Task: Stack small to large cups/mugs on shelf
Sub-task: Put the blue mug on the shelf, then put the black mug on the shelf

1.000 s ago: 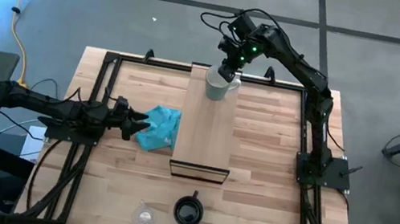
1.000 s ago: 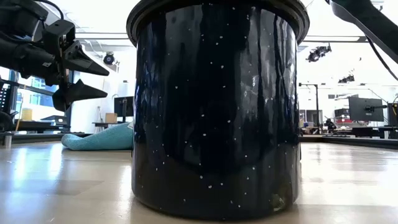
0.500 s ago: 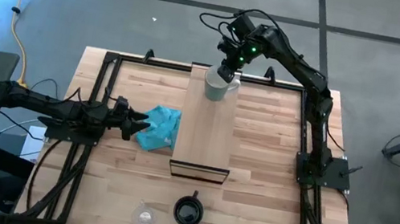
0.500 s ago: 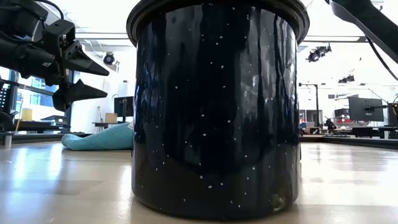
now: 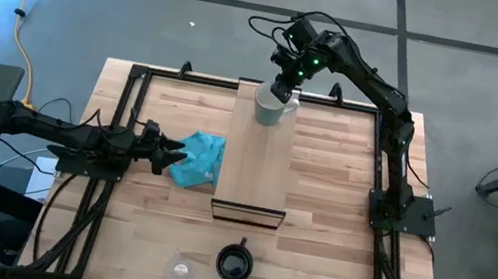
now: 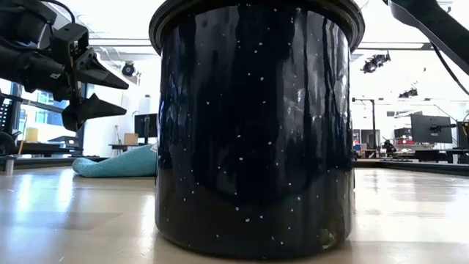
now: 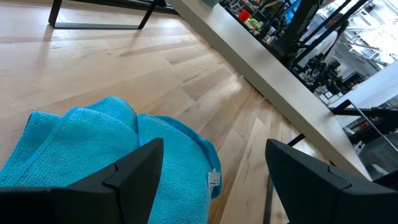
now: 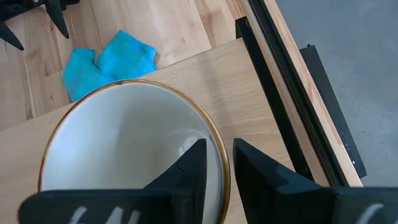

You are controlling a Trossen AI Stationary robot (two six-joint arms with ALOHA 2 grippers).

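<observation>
The large white mug [image 5: 272, 108] stands upright on the far end of the light wood shelf [image 5: 255, 176]. My right gripper [image 5: 283, 92] is above it, slightly open around its rim; the mug's brown-edged mouth fills the right wrist view [image 8: 124, 155]. The black mug [image 5: 234, 262] and the small glass cup [image 5: 178, 270] stand on the table near its front edge. The black mug fills the low view [image 6: 256, 125]. My left gripper [image 5: 171, 157] hovers open and empty by the teal cloth [image 5: 201, 159], left of the shelf. My right gripper is parted around the white mug's rim [image 8: 225, 186], one finger inside the mug and one outside. The fingers come from above, pointing down. The mug is upright over the shelf's far end.
The teal cloth [image 7: 106, 149] lies on the slatted tabletop against the shelf's left side. A black frame [image 5: 121, 118] runs around the table's edges. The shelf's middle and near end are bare wood.
</observation>
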